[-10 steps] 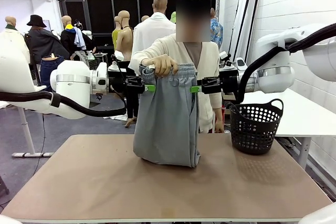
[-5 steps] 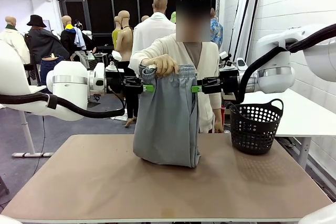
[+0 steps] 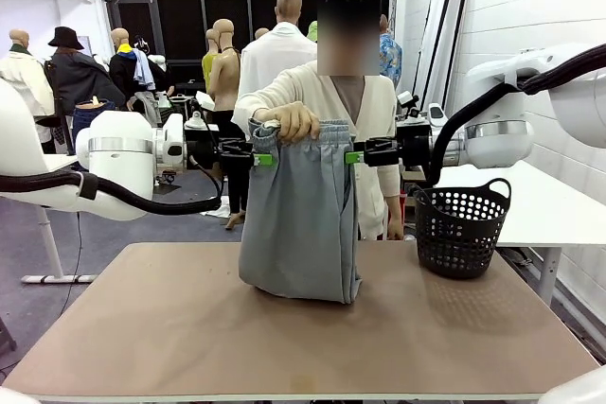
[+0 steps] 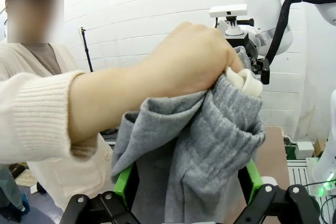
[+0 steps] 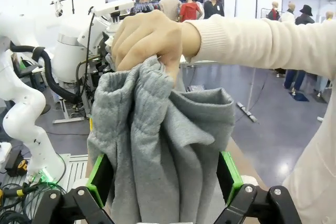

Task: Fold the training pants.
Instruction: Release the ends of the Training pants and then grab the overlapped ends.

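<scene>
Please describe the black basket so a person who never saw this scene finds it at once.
On the wide brown table, look at the far right corner. A black plastic basket with round holes and a handle stands there; the light grey jersey pants beside it are soft cloth.

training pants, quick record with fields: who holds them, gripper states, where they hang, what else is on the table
item: training pants, grey, hanging, lower end resting on the table
held by: person's hand, gripping the waistband from above
left gripper: open, at the waistband's left side, fabric between its pads
right gripper: open, at the waistband's right side, fabric between its pads
also on table: black basket, far right
</scene>
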